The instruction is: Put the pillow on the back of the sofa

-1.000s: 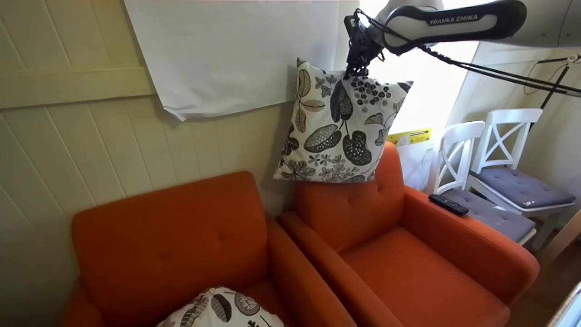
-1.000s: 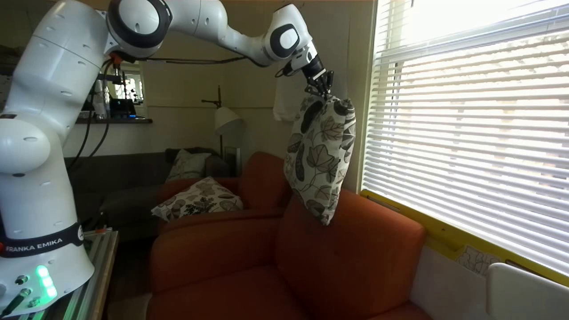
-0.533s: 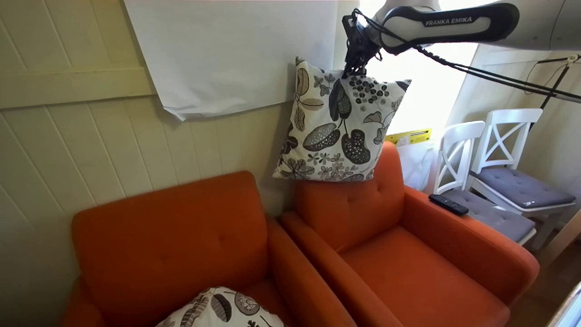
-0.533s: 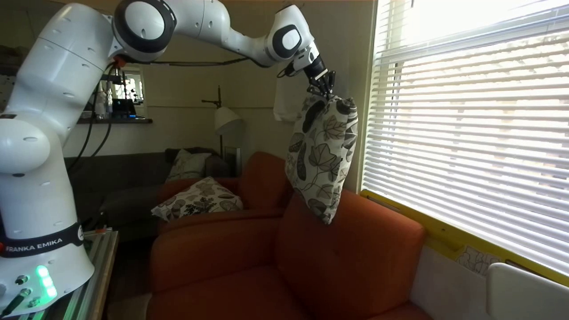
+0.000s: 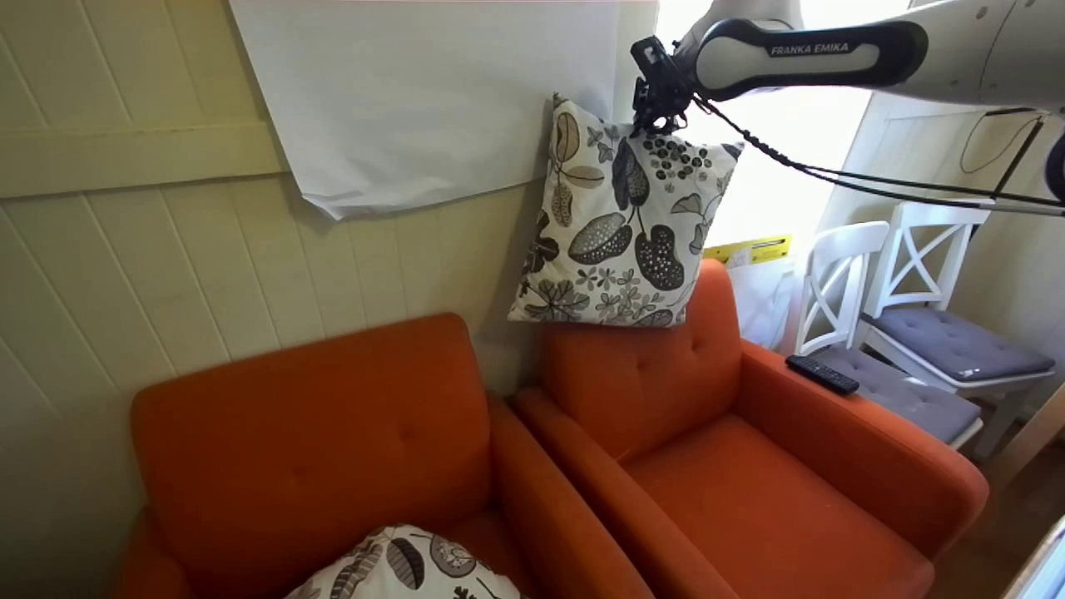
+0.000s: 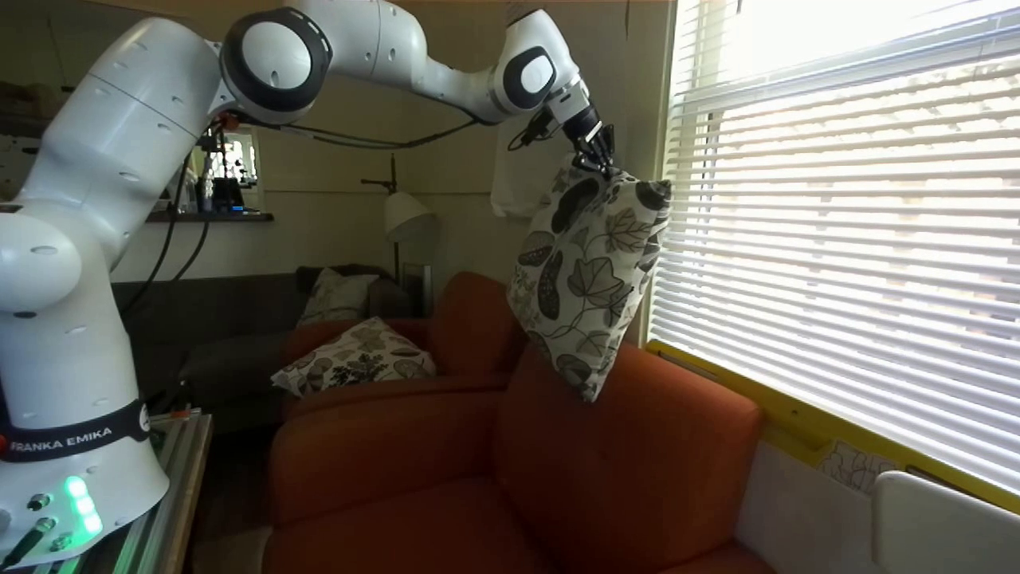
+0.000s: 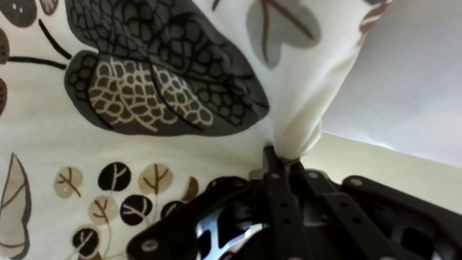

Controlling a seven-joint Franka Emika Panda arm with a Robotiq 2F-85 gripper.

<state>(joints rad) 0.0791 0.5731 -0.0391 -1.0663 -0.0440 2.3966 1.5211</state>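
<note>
Now the gripper (image 7: pixel 285 160), pinching the pillow (image 6: pixel 590 271) by its upper edge, has swung it slightly farther back over the sofa's backrest (image 6: pixel 637 454), lower corner in front, so lowering probably comes next.

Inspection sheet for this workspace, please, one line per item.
Surface: boxy orange-rust fabric sofa with buttoned backrest.
Job's things: square white leaf-print cloth pillow hangs, lower part overlapping the sofa's backrest in both exterior views; contact unclear.
Clutter: oblong black remote on one armrest; second white leaf-print pillow on the matching orange armchair.
Gripper: black jaws shut on the pillow's top edge.
Cables: thin black cables sag below the white jointed robot arm.
Surroundings: white wooden cross-backed chairs; white slatted window blinds; cream panelled wall.
</note>
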